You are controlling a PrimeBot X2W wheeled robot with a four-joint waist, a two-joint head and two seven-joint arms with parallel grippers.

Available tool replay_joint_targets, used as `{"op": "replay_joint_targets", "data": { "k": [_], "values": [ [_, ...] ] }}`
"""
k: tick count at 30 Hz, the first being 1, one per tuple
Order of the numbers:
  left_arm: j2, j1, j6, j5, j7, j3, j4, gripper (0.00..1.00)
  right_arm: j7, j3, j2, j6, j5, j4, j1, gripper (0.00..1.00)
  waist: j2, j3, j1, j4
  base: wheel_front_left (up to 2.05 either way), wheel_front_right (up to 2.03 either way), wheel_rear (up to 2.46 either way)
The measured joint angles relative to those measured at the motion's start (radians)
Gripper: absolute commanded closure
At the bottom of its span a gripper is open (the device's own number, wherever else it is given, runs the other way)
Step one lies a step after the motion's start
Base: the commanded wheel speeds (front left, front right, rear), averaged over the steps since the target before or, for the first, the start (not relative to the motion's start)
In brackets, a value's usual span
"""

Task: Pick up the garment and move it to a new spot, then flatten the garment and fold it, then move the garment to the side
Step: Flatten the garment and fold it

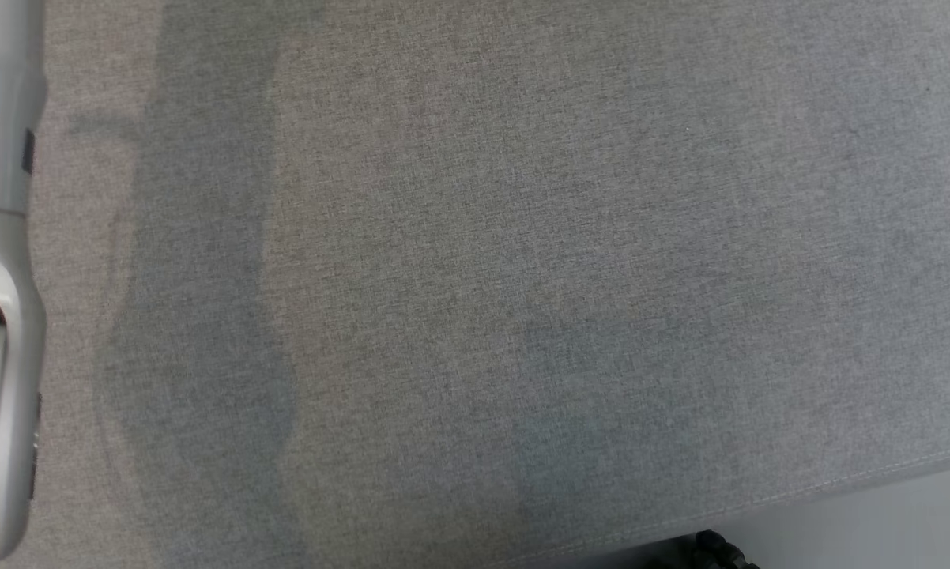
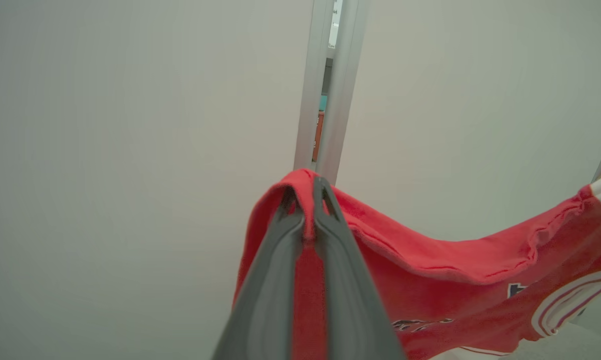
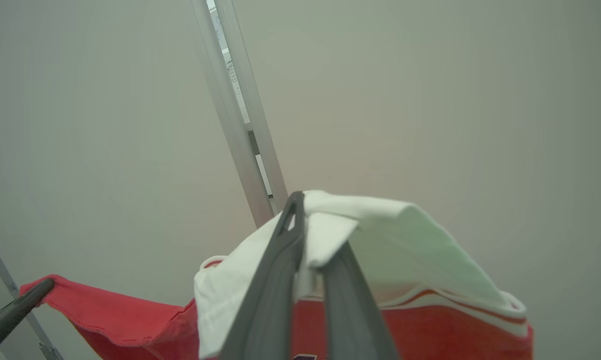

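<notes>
A red garment (image 2: 455, 280) with white stripes and printed lettering hangs stretched in the air between my two grippers. In the left wrist view my left gripper (image 2: 305, 192) is shut on a red edge of it, and the cloth sags away to the right. My right gripper (image 3: 313, 225) is shut on a white part of the garment (image 3: 405, 235), with red cloth below it. One dark finger of the left gripper (image 3: 10, 315) holds the red corner at the lower left of the right wrist view.
A grey fabric-covered table (image 1: 483, 237) lies below in the head view, its edge running along the lower right above pale floor (image 1: 878, 521). A pale forearm (image 1: 1, 316) stands at the left edge. Behind the garment are pale wall panels and an aluminium post (image 2: 328, 85).
</notes>
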State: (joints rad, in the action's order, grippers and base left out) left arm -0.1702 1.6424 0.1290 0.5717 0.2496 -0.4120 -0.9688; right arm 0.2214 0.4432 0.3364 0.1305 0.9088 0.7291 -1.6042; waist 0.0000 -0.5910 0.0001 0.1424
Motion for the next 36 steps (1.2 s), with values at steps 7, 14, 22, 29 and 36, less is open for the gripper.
{"op": "replay_joint_targets", "data": {
  "k": [7, 14, 22, 29, 36],
  "values": [
    [-0.027, -0.329, 0.0, 0.064, 0.012, 0.046, 0.143, 1.0, 0.033, 0.098, 0.071, 0.0, 0.072, -0.179, 0.346, 1.0, 0.0, 0.041, 0.0, 0.002, 0.0, 0.0, 0.0],
    [0.0, -0.783, -0.033, -0.012, 0.013, 0.155, 0.396, 1.0, 0.04, 0.09, 0.123, 0.0, 0.114, -0.344, 0.754, 1.0, 0.0, 0.105, -0.0001, -0.001, 0.0, 0.0, 0.0],
    [0.066, -1.176, -0.046, -0.09, 0.013, 0.216, 0.565, 1.0, 0.041, -0.007, 0.116, 0.0, 0.136, -0.442, 1.159, 1.0, 0.0, 0.186, -0.0002, -0.022, 0.0, 0.0, 0.0],
    [0.098, -1.385, -0.037, -0.121, 0.013, 0.229, 0.634, 1.0, 0.038, -0.098, 0.094, 0.0, 0.112, -0.52, 1.44, 1.0, 0.0, 0.264, -0.0002, -0.049, 0.0, 0.0, 0.0],
    [0.109, -1.569, -0.052, -0.154, 0.013, 0.259, 0.711, 1.0, -0.035, -0.198, 0.047, 0.0, 0.049, -0.625, 1.635, 1.0, 0.0, 0.334, -0.0002, -0.063, 0.0, 0.0, 0.0]
  ]
}}
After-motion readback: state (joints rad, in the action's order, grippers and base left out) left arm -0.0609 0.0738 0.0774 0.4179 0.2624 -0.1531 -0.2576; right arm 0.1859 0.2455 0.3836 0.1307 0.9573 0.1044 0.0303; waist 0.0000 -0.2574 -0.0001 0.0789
